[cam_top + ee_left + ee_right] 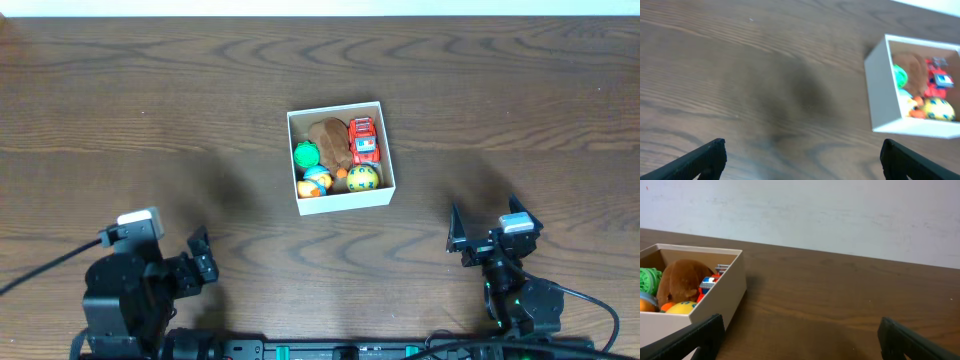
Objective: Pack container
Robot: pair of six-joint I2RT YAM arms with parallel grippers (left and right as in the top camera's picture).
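The container (343,203), a square white cardboard box, sits at the table's middle. Inside lie a brown plush (329,138), a red toy car (363,139), a green toy (306,155), a yellow ball (362,178) and an orange-blue toy (316,182). The container also shows in the left wrist view (883,95) and the right wrist view (720,297). My left gripper (203,259) is open and empty near the front left; its fingers frame bare table in the left wrist view (802,157). My right gripper (490,232) is open and empty at the front right, right of the container (800,337).
The brown wooden table (150,100) surrounds the box. A pale wall (840,215) stands behind the table's far edge in the right wrist view. No other loose objects lie on the table.
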